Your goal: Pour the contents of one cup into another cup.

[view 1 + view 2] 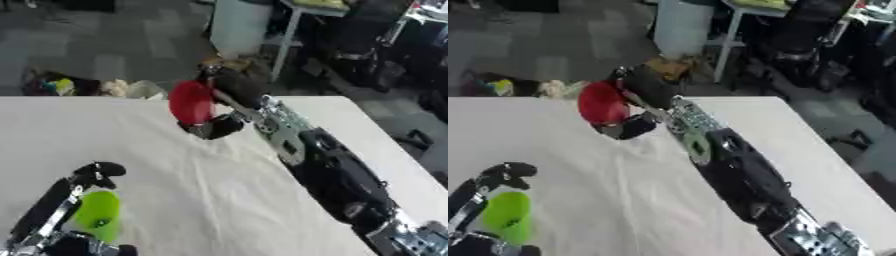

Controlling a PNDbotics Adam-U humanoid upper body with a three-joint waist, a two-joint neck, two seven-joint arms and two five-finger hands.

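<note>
A red cup (192, 102) hangs above the far edge of the white-clothed table (175, 165), and my right hand (229, 100) is shut on it, with fingers and thumb curled round its sides. The right arm (332, 170) stretches in from the lower right. Near the lower left a green cup (96, 215) stands on the cloth, held by my left hand (83, 182), whose fingers wrap round it from behind. Inside the green cup a small dark spot can be seen.
Beyond the table's far edge lies dark floor with clutter (52, 85), a pale cabinet (238, 22) and table legs (289, 37). Black chairs (798, 30) stand at the upper right. The table's right edge (394, 145) runs diagonally.
</note>
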